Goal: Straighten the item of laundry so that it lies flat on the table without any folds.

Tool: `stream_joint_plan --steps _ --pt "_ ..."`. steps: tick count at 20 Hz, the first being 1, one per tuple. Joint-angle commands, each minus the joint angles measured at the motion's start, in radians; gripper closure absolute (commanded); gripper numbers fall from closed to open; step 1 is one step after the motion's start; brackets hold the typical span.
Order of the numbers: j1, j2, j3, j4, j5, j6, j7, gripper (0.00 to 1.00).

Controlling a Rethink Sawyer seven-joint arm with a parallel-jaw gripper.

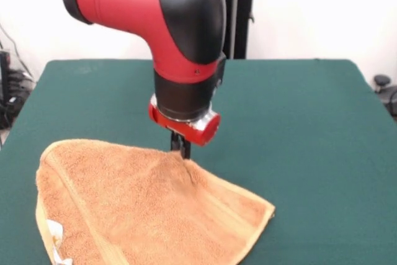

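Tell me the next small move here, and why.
Probably draw the gripper slowly away from the towel's bulk, toward the bare table. It sits at the towel's raised far edge, and the cloth still lies doubled with a diagonal fold. I can't tell whether it actually grips the edge.

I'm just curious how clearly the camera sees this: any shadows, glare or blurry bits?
Front view: even, soft light and no harsh glare on the table; only a faint shadow under the raised towel; the arm's near joint looks soft, and the tool is dark, so its fingers are hard to read.
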Motion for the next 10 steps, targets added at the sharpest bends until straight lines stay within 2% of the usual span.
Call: stream_joint_plan --steps 1,10 --pt "0.007 -0.026 0.12 0.169 0.07 0.136 0.135 1.0" --pt "-0.001 -0.017 0.136 0.152 0.124 0.214 0.149 1.0"
